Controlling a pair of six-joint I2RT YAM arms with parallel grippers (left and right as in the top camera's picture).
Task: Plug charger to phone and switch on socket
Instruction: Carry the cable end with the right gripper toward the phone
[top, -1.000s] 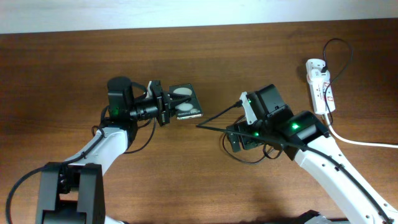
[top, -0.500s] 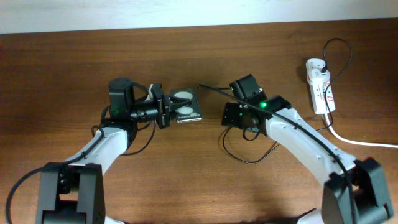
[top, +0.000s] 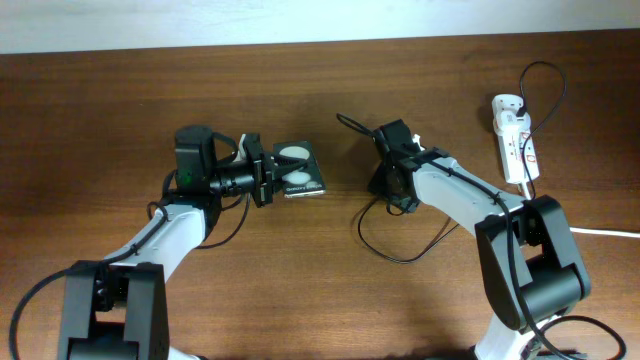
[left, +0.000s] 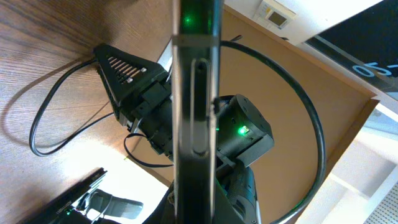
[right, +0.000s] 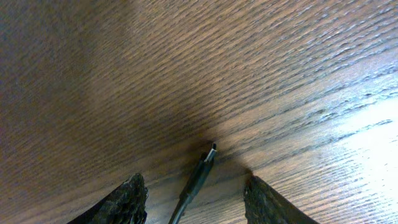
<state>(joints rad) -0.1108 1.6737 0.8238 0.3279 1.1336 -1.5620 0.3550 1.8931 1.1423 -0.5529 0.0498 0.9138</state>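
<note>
We find the left gripper (top: 262, 172) clamped on the middle of the phone (top: 298, 168), whose small print is unreadable. The right gripper (right: 194, 182) is parted, straddling the charger (right: 202, 171) tip on the table (right: 280, 74). The socket (top: 515, 135) lies well apart, its red markings illegible.

The left arm (top: 165, 228) reaches up from 7 o'clock, its left pincer (top: 268, 172) pointing to 3 o'clock and clamped tight, while the right arm (top: 462, 190) stretches toward 10 o'clock, its right pincer (right: 198, 200) tipped down at the bench (right: 186, 74), fingers apart.
</note>
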